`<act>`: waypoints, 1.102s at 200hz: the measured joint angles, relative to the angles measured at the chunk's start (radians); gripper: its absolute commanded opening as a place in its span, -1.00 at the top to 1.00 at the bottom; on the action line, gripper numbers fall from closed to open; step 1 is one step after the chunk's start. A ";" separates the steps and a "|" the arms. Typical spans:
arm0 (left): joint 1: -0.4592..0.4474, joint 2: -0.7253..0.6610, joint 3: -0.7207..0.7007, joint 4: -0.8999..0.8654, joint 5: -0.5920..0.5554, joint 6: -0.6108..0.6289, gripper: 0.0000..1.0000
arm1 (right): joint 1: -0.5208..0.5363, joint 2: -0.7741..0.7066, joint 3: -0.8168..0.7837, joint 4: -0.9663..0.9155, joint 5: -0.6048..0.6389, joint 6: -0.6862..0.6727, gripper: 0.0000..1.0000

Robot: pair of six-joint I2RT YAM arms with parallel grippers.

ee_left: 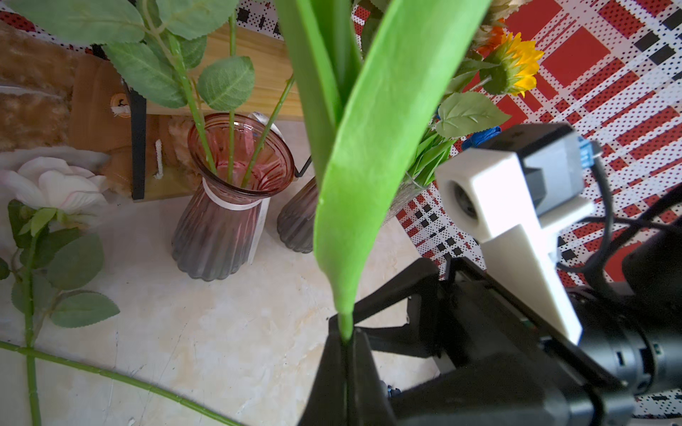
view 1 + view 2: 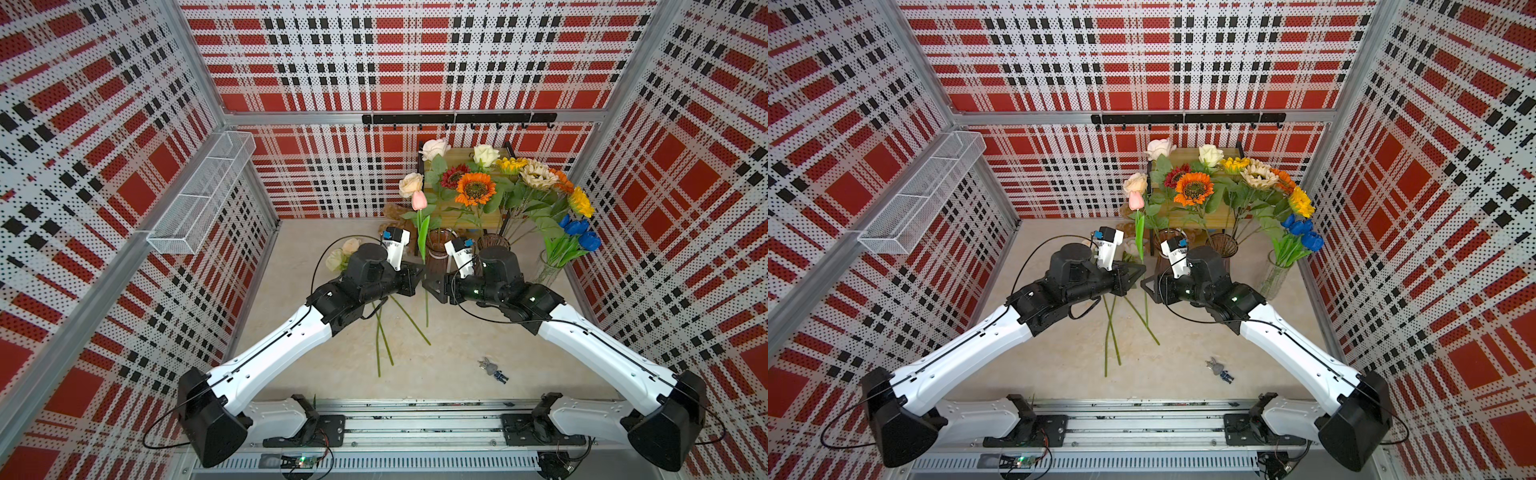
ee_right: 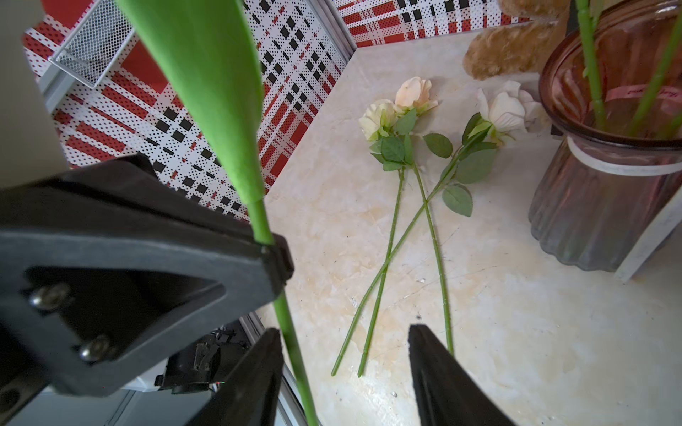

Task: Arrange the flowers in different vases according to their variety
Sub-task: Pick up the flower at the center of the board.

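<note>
Vases, three: a ribbed vase (image 2: pixel 437 251) at centre, a second ribbed vase (image 2: pixel 493 241) beside it, and a clear cylinder (image 2: pixel 547 269) at right.
- Standing roses (image 2: pixel 485 154): three, in the first ribbed vase.
- Lying roses (image 3: pixel 413 96): three, on the table (image 2: pixel 457 353), stems crossed.
- Sunflowers (image 2: pixel 476 189): six, clustered above the second.
- Blue tulips (image 2: pixel 579 235): in the cylinder, number unclear.
- Pink tulip (image 2: pixel 419 200): one, upright at centre.

Its stem was clenched in the left claw (image 1: pixel 347 343). The right claw (image 3: pixel 343 350) stood released, fingers (image 3: pixel 258 376) either side of the stem lower down.

The claws were nearly tip to tip, just before the ribbed vase. The lower centre of the table was bare save the lying roses' stem ends and a small figurine (image 2: pixel 494 370).

A white band (image 1: pixel 228 203) ran round the ribbed vase. Its ribbon writing was illegible.
</note>
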 measured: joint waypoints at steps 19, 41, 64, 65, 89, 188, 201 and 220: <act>0.000 0.000 -0.003 0.003 0.000 -0.002 1.00 | 0.005 0.015 0.006 0.015 -0.003 0.001 0.07; 0.000 0.000 -0.013 0.010 0.003 -0.007 1.00 | 0.014 0.032 0.029 0.023 -0.004 0.000 0.36; 0.001 0.000 -0.022 0.028 -0.002 -0.011 1.00 | 0.019 0.047 0.041 0.034 -0.018 0.008 0.72; 0.001 0.000 -0.023 0.029 -0.002 -0.012 1.00 | 0.019 0.047 0.042 0.034 -0.020 0.012 0.75; 0.002 -0.002 -0.033 0.041 -0.008 -0.016 0.53 | 0.021 0.054 0.043 0.045 -0.030 0.035 1.00; 0.225 -0.129 -0.100 -0.081 -0.096 -0.051 -0.36 | 0.014 0.029 0.117 -0.024 0.115 -0.010 1.00; 0.273 -0.135 -0.127 -0.117 -0.115 -0.051 -0.35 | 0.010 0.012 0.134 -0.055 0.143 -0.031 1.00; 0.328 -0.114 -0.179 -0.168 -0.131 -0.050 -0.32 | 0.005 -0.018 0.160 -0.099 0.189 -0.060 1.00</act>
